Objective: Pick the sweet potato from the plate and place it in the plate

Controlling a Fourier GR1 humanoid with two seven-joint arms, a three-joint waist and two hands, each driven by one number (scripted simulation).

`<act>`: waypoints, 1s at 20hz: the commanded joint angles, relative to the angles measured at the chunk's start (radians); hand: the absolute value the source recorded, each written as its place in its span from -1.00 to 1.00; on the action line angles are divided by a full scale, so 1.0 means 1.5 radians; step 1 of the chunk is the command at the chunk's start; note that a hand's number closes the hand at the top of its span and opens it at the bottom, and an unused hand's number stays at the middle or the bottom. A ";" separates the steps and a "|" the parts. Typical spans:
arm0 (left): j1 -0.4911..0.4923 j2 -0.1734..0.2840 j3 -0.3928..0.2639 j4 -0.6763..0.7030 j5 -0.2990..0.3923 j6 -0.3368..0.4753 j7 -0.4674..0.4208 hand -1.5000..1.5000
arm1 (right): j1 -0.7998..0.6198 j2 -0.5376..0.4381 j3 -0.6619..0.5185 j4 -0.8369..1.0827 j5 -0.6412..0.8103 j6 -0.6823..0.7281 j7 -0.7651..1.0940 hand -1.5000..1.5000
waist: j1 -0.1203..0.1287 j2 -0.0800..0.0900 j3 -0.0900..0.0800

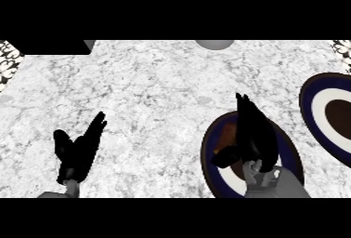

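Counter (158,93): white-grey speckled marble.
Near plate (210,158): round, navy rim.
Sweet potato (231,128): orange-brown sliver under right hand (255,137), fingers straight.
Left hand (79,148): open, resting.

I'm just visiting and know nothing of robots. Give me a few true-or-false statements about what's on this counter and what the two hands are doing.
1. Two plates show on the counter. True: a near plate and a far plate at the right edge.
2. The right hand is over the near plate. True.
3. The left hand holds the sweet potato. False: it holds nothing, fingers straight, at the lower left.
4. The sweet potato lies on the far plate. False: a bit of it shows beside the right hand, at the near plate.
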 commanded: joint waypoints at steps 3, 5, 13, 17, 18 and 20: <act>-0.026 -0.030 0.001 0.040 -0.009 0.001 0.013 0.00 | 0.009 0.062 0.000 0.055 0.056 -0.013 0.050 -1.00 | -0.006 0.002 -0.003; 0.009 -0.023 -0.010 -0.002 -0.018 0.001 0.021 0.00 | -0.002 0.086 0.010 0.046 0.081 0.020 0.086 -1.00 | -0.004 0.001 -0.003; 0.012 -0.034 -0.002 -0.009 -0.023 0.006 0.026 0.00 | -0.019 0.097 -0.033 0.102 0.127 0.070 0.089 -1.00 | -0.004 0.002 -0.003; 0.004 -0.008 0.041 0.053 -0.004 -0.048 -0.016 0.00 | -0.008 0.098 -0.071 0.126 0.120 0.056 0.036 -1.00 | -0.006 0.002 -0.003; 0.020 -0.014 0.025 -0.010 -0.006 -0.036 0.028 0.00 | 0.007 0.098 -0.040 0.148 0.115 0.016 0.037 -1.00 | -0.003 0.002 -0.003; 0.001 -0.050 0.001 0.004 -0.034 -0.007 0.023 0.00 | -0.008 0.098 -0.048 0.189 0.114 0.018 0.021 -1.00 | -0.003 0.003 -0.003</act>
